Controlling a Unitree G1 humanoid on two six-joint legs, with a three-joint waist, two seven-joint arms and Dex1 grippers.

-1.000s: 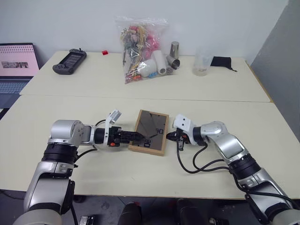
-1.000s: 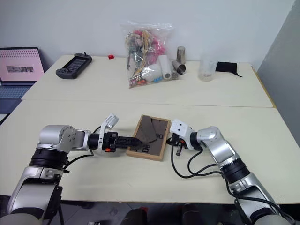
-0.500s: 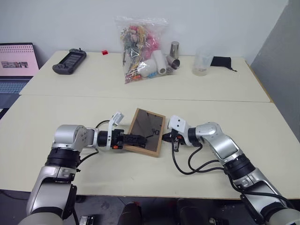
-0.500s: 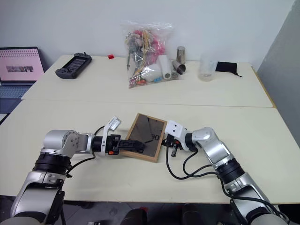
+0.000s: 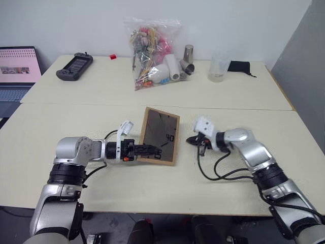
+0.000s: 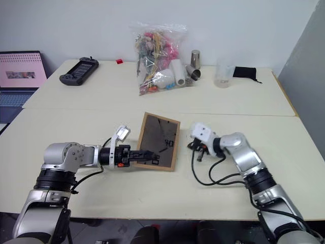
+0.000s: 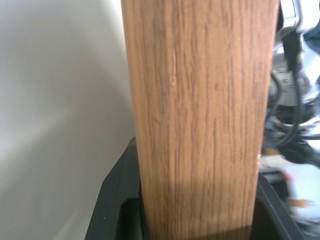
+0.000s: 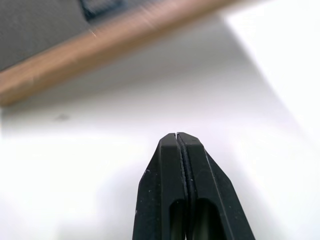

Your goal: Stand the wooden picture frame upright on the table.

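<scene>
While the left claw grips its nine-o'clock edge, the small light-wood picture frame stands tilted on the cream table; the right claw, pinched closed and empty, sits at three o'clock.

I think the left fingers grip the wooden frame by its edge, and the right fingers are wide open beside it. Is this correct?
Not quite. The left gripper does grip the wooden frame by its edge, but the right gripper has its fingers pressed together, not wide open; the right wrist view shows this. It holds nothing and is apart from the frame.
</scene>
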